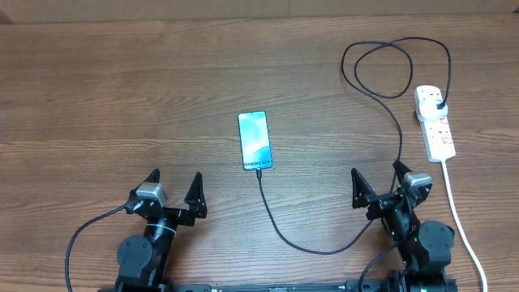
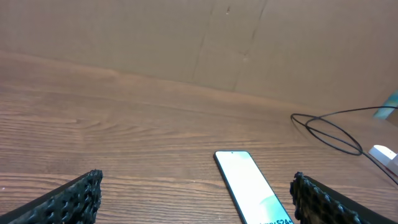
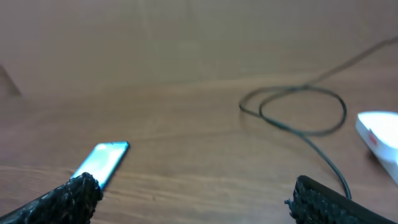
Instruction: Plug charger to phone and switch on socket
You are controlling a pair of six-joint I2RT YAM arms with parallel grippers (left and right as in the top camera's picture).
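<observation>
Overhead view of a wooden desk (image 1: 122,97) with both arms at its near edge. The phone (image 1: 255,140) lies flat near the centre of the desk, screen up and lit, its long axis running away from the robot. The charger (image 1: 324,252) meets the phone's near short edge with its connector tip. From there it curves along the near side of the desk and passes just beside the right arm. It then runs to the far right, forms a loose double loop and ends in a black plug seated in a white adapter at the far end of the socket (image 1: 435,126). The socket lies at the right side of the desk, well apart from the phone, with its own white cord trailing toward the near edge. The position of its switches cannot be read.

The left end effector (image 1: 174,177) hovers near the left of the phone, fingers spread wide and holding nothing. The right end effector (image 1: 377,172) hovers between phone and socket, likewise spread and empty. In the left wrist view, the dark textured fingers (image 2: 68,202) frame the phone from either side.
</observation>
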